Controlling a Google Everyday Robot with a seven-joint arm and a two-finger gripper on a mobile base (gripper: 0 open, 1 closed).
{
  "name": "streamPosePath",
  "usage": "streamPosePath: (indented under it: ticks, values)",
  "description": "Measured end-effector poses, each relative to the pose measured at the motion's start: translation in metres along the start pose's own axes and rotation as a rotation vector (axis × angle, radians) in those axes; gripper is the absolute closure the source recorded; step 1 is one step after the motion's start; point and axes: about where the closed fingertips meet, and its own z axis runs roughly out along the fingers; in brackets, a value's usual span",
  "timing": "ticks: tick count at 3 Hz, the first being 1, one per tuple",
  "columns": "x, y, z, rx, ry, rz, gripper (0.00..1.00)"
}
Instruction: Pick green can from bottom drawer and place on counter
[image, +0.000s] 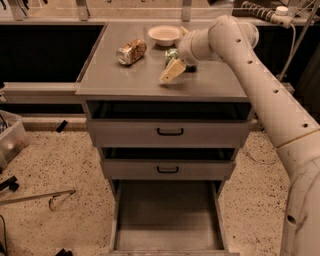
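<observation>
The green can lies on the counter, right of centre and just in front of the white bowl. My gripper is at the can, reaching in from the right. Its near cream finger is spread toward the counter's front and stands apart from the can, so the gripper is open around it. The bottom drawer is pulled out below, and its flat grey floor holds nothing.
A tan-orange patterned can lies on its side at the counter's back left. A white bowl sits at the back. The two upper drawers are slightly open. A metal tool and a plastic bin are on the speckled floor to the left.
</observation>
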Motion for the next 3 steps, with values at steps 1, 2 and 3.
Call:
streamPosePath:
  ticks: [1, 2, 3]
  values:
    - [0.000, 0.000, 0.000, 0.000, 0.000, 0.000, 0.00]
    - [-0.001, -0.009, -0.018, 0.053, 0.009, -0.018, 0.00]
    - [-0.014, -0.028, -0.075, 0.189, 0.006, -0.041, 0.00]
